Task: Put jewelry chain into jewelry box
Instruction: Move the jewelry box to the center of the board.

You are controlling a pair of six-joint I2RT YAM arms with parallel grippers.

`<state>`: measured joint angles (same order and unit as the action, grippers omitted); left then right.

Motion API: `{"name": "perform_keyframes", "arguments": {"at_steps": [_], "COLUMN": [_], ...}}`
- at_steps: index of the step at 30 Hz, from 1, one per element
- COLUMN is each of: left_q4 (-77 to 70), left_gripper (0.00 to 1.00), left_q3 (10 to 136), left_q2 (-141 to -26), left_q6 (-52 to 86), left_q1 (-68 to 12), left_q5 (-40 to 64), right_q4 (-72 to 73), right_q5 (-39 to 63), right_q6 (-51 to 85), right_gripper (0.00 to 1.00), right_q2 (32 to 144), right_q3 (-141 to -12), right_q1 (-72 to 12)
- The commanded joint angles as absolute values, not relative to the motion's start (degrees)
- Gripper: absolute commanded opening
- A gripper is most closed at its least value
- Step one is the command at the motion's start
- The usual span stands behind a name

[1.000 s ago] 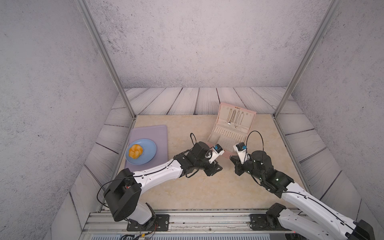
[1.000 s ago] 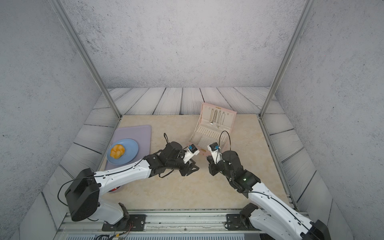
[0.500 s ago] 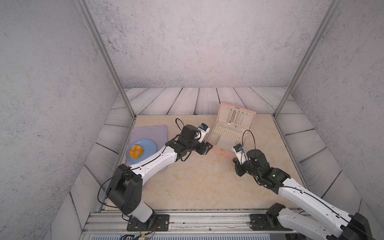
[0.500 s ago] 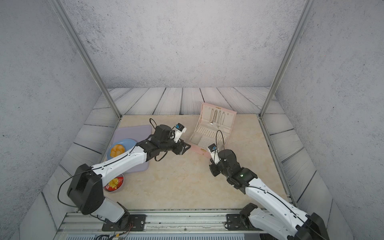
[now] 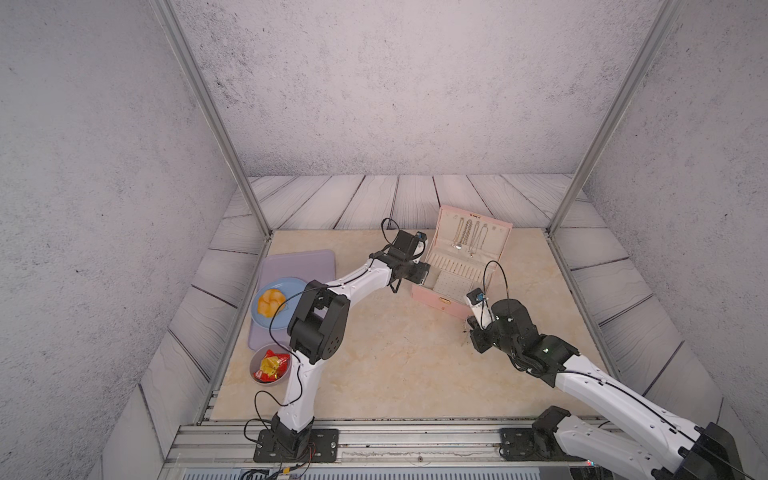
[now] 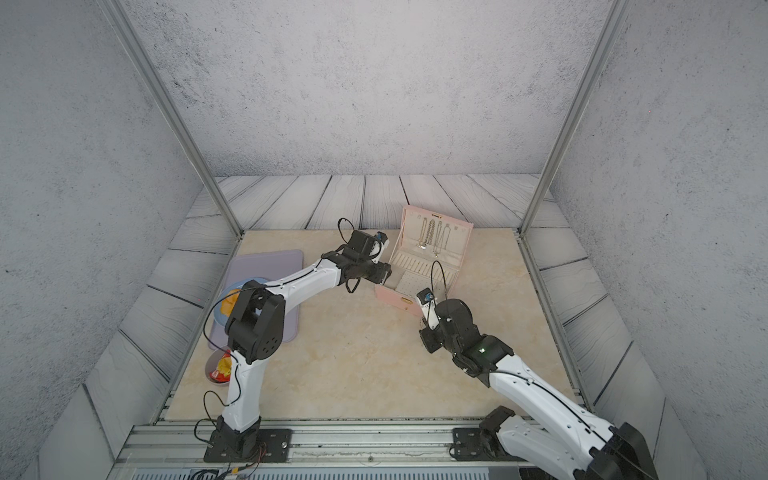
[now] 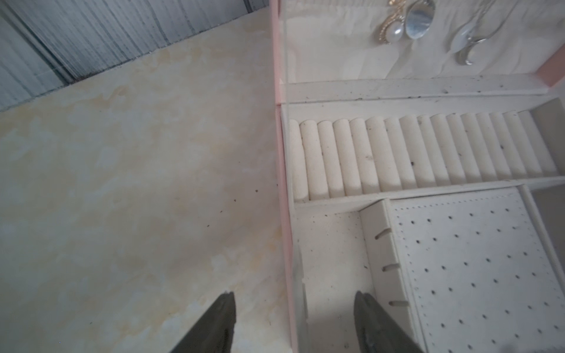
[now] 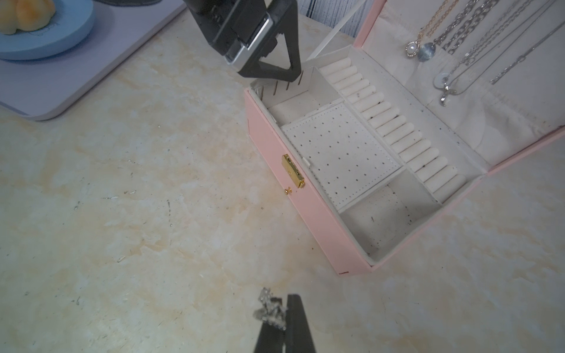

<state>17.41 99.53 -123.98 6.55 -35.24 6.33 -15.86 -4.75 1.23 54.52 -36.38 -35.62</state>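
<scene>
Top view, left gripper (image 5: 417, 272): at the left end of the open pink box (image 5: 440, 298), probably there to steady it.
Top view, right gripper (image 5: 471, 329): points down over the table (image 5: 395, 365), just in front of the box.
Left wrist, jaws: wide apart. One finger (image 7: 224, 308) is outside the box's side wall and the other inside the end compartment (image 7: 330, 244), astride the wall without pinching it.
Right wrist, chain (image 8: 270, 311): a small clump pinched in the closed right gripper, above bare table and not yet in the box.
Right wrist, box: the lid is up, the compartments are free, and other necklaces (image 8: 458, 27) hang in the lid.
</scene>
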Motion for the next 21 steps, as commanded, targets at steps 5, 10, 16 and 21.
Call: {"name": "perform_keyframes", "arguments": {"at_steps": [5,10,16,21], "left_q4": [20.03,20.36,14.02,10.11], "left_gripper": [0.43,0.10,0.05,0.02], "left_q3": [105.55,102.75,88.28,71.65], "left_q2": [-129.97,-127.82,-116.91,-104.38], "left_q6": [7.31,10.02,14.58,22.81], "left_q1": [-35.26,-35.24,-35.24,-35.33], "left_q5": [6.63,0.67,-3.43,-6.77], "right_q4": [-16.17,-22.57,-27.77,-28.69], "right_q5": [-5.46,-3.92,-5.40,-3.55], "right_q6": [1.29,3.24,2.30,1.93], "right_gripper": [0.00,0.00,0.00,0.00], "right_q2": [53.89,52.20,51.61,50.47], "right_q3": [-38.04,-42.94,-46.61,-47.44], "right_q1": [-35.85,-35.77,-35.76,-35.77]}}
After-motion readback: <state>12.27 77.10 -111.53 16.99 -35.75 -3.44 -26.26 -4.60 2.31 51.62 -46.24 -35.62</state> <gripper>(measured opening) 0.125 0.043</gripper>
